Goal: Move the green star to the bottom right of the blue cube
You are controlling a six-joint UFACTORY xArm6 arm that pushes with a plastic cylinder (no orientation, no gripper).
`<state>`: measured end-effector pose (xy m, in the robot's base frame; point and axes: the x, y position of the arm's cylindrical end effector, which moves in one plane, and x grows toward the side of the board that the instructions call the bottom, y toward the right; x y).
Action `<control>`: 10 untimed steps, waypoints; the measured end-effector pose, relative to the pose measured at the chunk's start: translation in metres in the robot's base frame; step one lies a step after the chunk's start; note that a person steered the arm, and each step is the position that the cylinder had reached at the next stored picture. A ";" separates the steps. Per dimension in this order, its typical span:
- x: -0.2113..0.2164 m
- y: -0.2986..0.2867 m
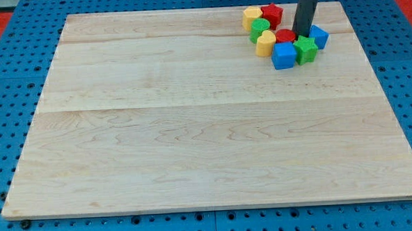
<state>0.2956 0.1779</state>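
Note:
The green star point(305, 49) lies near the board's top right, touching the right side of the blue cube point(284, 56). My tip point(301, 35) stands just above the green star toward the view's top, touching or nearly touching it, with a second blue block point(319, 36) to its right and a red block point(285, 35) to its left. The rod rises out of the view's top edge.
A yellow block point(265, 43), a green block point(260, 27), another yellow block point(252, 17) and a red star point(273, 15) cluster left of and above the rod. The wooden board point(193, 130) rests on a blue pegboard; its right edge is close.

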 end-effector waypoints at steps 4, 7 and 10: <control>0.054 -0.035; 0.091 0.036; 0.077 -0.011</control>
<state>0.3729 0.1668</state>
